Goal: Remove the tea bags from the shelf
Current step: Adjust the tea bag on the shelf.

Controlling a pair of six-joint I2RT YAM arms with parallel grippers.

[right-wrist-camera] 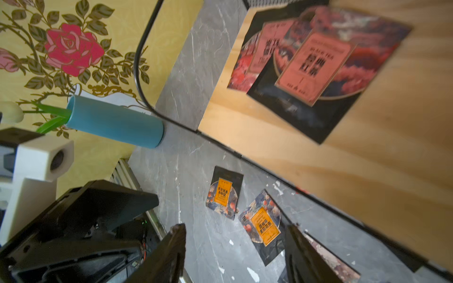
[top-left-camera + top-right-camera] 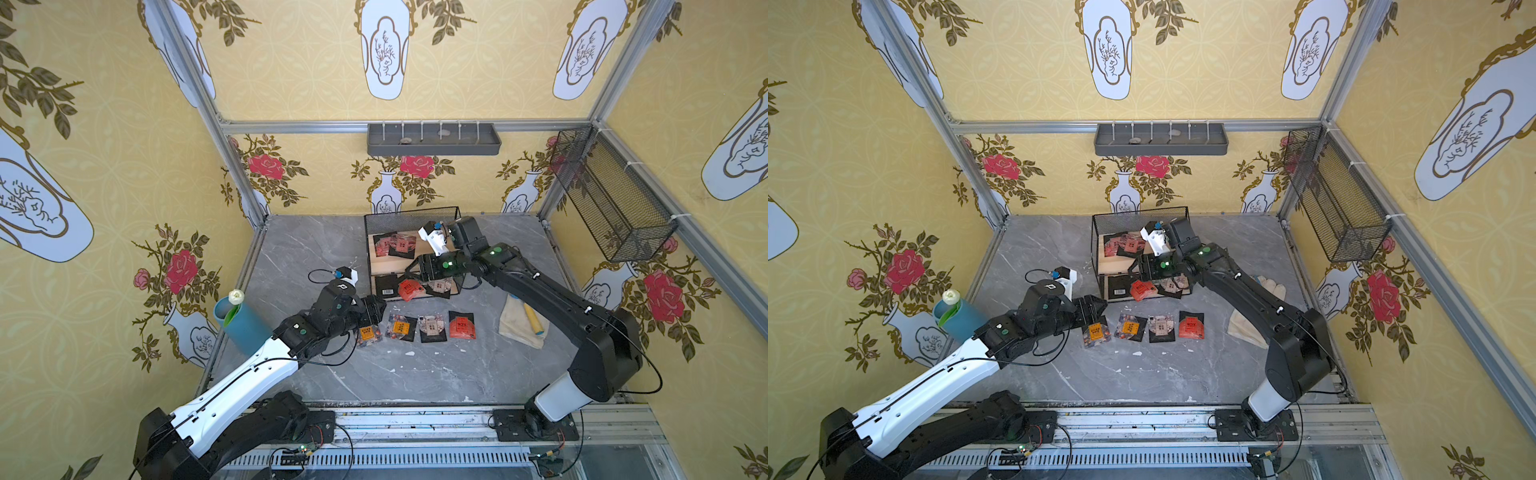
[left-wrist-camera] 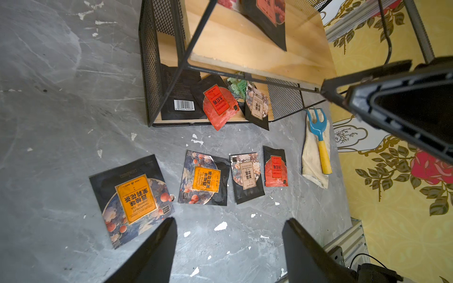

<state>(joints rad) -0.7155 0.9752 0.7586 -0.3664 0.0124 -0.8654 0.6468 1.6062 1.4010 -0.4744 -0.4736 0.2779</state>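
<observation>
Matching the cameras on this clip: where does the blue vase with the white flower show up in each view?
Top view: the blue vase stands at the left edge of the table.
Top view: same spot.
Left wrist: not in it.
Right wrist: in view, against the rose wallpaper.
Shared landmark: the shelf, seen in all four.

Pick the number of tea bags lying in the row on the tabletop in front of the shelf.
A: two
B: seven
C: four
C: four tea bags lie flat in a row on the table in front of the shelf: two orange, one beige, one red.
</observation>
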